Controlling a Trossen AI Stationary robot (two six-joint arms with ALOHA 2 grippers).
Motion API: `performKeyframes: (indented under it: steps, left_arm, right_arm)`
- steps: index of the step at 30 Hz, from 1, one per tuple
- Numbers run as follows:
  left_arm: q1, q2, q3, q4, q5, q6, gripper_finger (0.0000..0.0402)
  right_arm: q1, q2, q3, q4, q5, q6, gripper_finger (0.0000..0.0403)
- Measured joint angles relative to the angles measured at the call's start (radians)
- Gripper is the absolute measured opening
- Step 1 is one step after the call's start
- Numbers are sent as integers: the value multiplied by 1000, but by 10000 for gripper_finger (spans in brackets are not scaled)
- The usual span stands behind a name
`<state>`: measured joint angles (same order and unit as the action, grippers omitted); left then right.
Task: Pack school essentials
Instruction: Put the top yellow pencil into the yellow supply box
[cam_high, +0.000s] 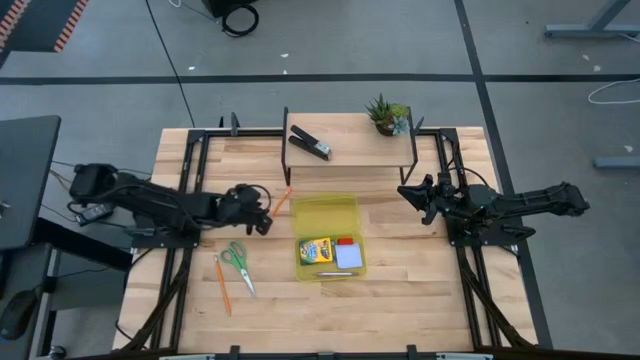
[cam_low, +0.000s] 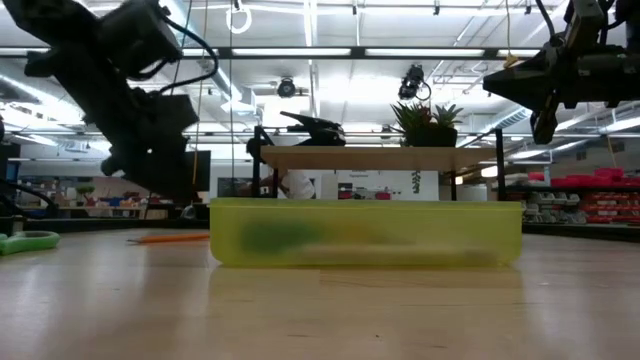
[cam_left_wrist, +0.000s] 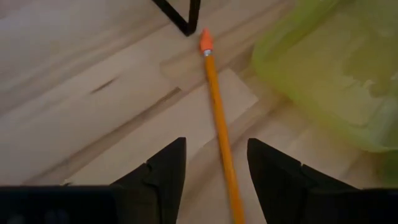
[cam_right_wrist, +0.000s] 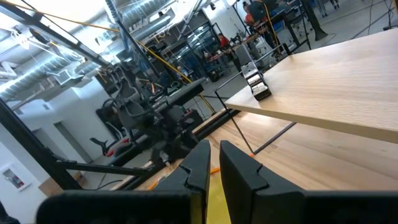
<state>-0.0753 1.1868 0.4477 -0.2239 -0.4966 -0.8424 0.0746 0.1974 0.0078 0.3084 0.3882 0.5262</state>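
A translucent yellow-green case (cam_high: 326, 240) lies open mid-table, its lid (cam_high: 325, 212) flat toward the far edge. In it are the crayon box (cam_high: 315, 248), red eraser (cam_high: 345, 241), pale blue notepad (cam_high: 348, 256) and a pen (cam_high: 335, 272). One orange pencil (cam_left_wrist: 217, 118) lies on the table left of the lid. My left gripper (cam_left_wrist: 216, 142) is open low over it, a finger on either side, not touching. Green-handled scissors (cam_high: 237, 265) and the second orange pencil (cam_high: 222, 285) lie on the near-left table. My right gripper (cam_high: 420, 195) hovers shut, right of the case.
A low wooden shelf (cam_high: 350, 145) on black legs stands at the far edge, with the black stapler (cam_high: 310, 143) and small potted plant (cam_high: 387, 115) on it. One shelf leg (cam_left_wrist: 183, 18) meets the table just beyond the pencil's eraser tip. Bare table lies near the case.
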Motion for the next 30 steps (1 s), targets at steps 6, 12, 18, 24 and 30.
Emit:
performKeyframes:
  steps: [6,12,18,24,30]
  left_arm:
    - [0,130,0,113,-89,38,181]
    - [0,224,0,237,-198,4,189]
    - [0,353,-1,424,-226,10,181]
    - [0,479,0,601,-254,69,164]
    - [0,519,-1,640,-344,69,152]
  right_arm:
    - [0,0,0,0,0,0,41]
    - [0,0,0,-3,0,0,42]
    - [0,0,0,-3,0,0,42]
    - [0,0,0,-4,0,0,42]
    - [0,0,0,-5,0,0,42]
